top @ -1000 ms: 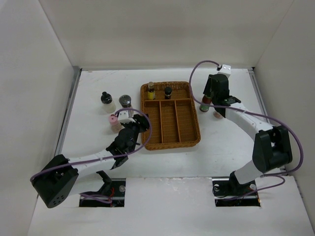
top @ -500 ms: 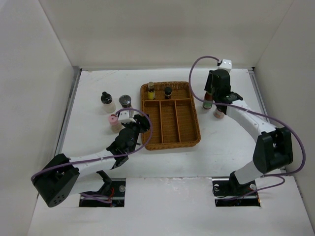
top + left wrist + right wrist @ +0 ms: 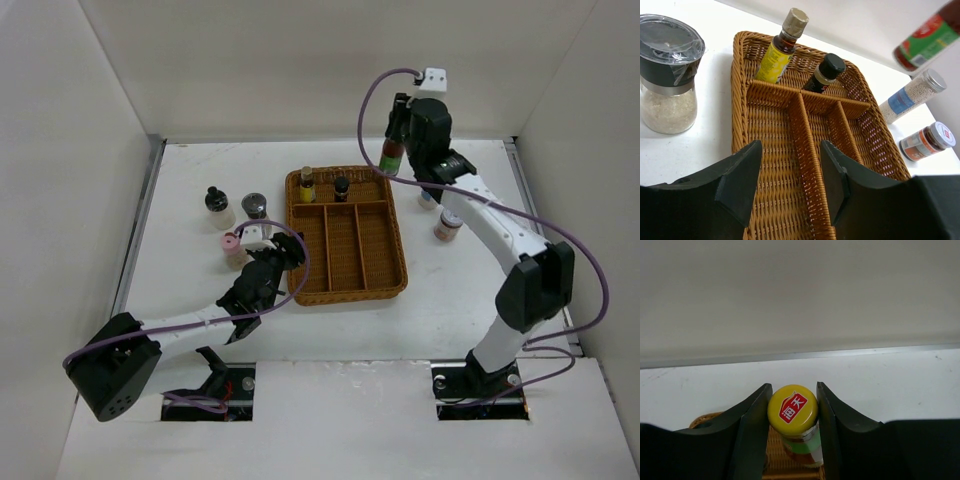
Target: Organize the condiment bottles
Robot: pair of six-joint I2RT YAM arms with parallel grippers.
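My right gripper is shut on the green yellow-capped bottle and holds it in the air over the back right corner of the wicker tray; the bottle also shows in the top view and the left wrist view. A yellow-labelled bottle and a small dark bottle stand in the tray's back compartment. My left gripper is open and empty, held well above the table at the middle of the tray's left edge. A tall white cylinder and a small jar stand right of the tray.
Left of the tray stand a black-capped white bottle, a silver-lidded glass grinder and a pink-lidded jar beside my left arm. White walls close in the table on three sides.
My right gripper has lifted the green yellow-capped bottle off the table right of the tray and carried it up and left, over the tray's back right corner. The left arm has not moved.
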